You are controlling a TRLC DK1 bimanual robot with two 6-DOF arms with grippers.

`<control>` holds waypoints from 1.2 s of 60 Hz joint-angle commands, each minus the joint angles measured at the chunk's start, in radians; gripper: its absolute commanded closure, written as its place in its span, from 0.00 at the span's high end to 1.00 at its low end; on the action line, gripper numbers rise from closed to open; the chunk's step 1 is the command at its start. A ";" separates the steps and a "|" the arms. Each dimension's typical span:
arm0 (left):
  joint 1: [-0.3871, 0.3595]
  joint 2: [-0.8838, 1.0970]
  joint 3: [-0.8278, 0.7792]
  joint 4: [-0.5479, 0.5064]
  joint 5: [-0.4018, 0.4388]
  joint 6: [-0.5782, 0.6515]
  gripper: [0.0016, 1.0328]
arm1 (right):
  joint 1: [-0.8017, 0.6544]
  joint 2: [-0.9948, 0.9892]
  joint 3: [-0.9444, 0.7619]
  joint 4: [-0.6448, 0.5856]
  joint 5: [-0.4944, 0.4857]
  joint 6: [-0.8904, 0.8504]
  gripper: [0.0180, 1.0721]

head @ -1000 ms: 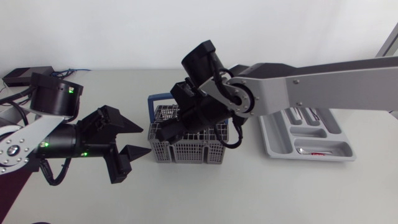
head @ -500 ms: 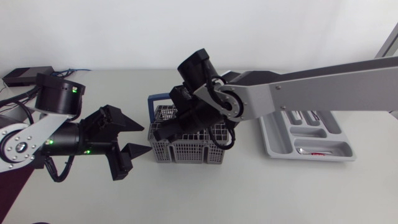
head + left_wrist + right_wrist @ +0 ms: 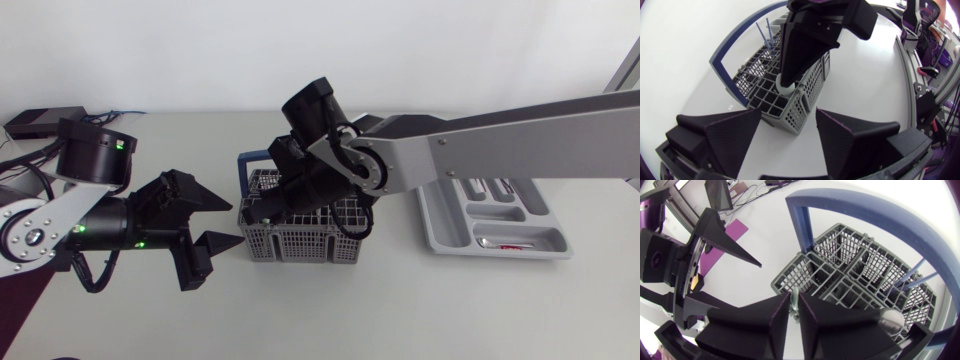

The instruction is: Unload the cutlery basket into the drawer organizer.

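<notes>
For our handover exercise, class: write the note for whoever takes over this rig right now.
Left gripper open beside the cutlery basket. Right gripper at the top of the basket, shut on a silver utensil. Thin blue pieces also in it. Drawer organizer already holds some cutlery. Left to do: lift this utensil out, place it, then the rest.

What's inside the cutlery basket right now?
A thin metal cutlery piece, held by the right pincer, and two blue sticks in another cell. The pincer covers the piece's upper end.

The head camera is looking down on the table (image 3: 400, 310). Both wrist cameras are closely facing the cutlery basket (image 3: 757, 82).
</notes>
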State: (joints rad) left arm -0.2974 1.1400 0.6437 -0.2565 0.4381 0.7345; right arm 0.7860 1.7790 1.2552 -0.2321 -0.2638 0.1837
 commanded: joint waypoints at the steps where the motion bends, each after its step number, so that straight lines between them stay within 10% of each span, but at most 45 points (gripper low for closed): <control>1: -0.002 0.015 -0.036 0.007 0.014 0.020 0.92 | 0.013 0.026 0.021 0.016 0.005 0.023 0.09; 72: -0.020 -0.017 -0.029 -0.012 0.011 0.009 0.93 | -0.011 -0.302 0.052 -0.176 -0.086 0.017 0.07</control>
State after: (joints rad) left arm -0.3107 1.1385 0.6327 -0.2577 0.4408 0.7342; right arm 0.7860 1.5143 1.2778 -0.3859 -0.3439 0.1837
